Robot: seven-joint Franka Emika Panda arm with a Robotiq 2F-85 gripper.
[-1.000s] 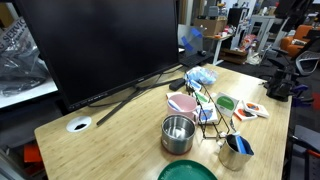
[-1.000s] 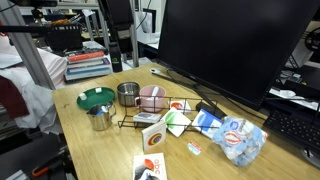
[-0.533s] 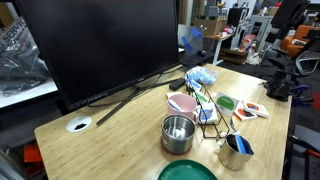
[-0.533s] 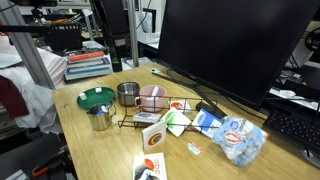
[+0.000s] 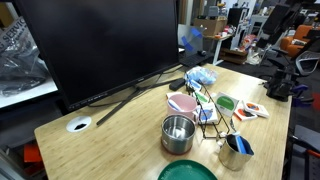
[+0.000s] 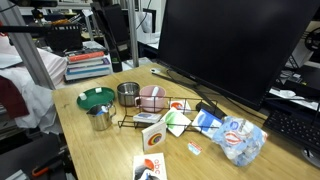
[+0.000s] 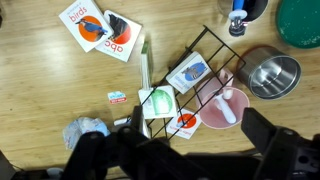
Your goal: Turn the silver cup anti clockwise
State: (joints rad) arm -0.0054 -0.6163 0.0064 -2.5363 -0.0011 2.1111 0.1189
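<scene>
The silver cup (image 5: 237, 150) is a small shiny metal cup with a blue part at its rim, standing upright near the table's front edge. It also shows in the other exterior view (image 6: 100, 119) and at the top edge of the wrist view (image 7: 243, 12). My gripper (image 7: 195, 150) is open and empty, high above the table. Its two dark fingers frame the pink bowl (image 7: 225, 108) and the wire rack (image 7: 205, 70), well away from the cup.
A wider steel pot (image 5: 178, 132) and a green bowl (image 5: 187, 172) stand near the cup. A large black monitor (image 5: 100, 45) fills the back of the table. Cards (image 7: 102, 30), sachets and a crumpled blue-white bag (image 6: 238, 138) lie around the rack.
The dark arm at the top of an exterior view has shifted slightly. The cup, pot and bowls have not moved.
</scene>
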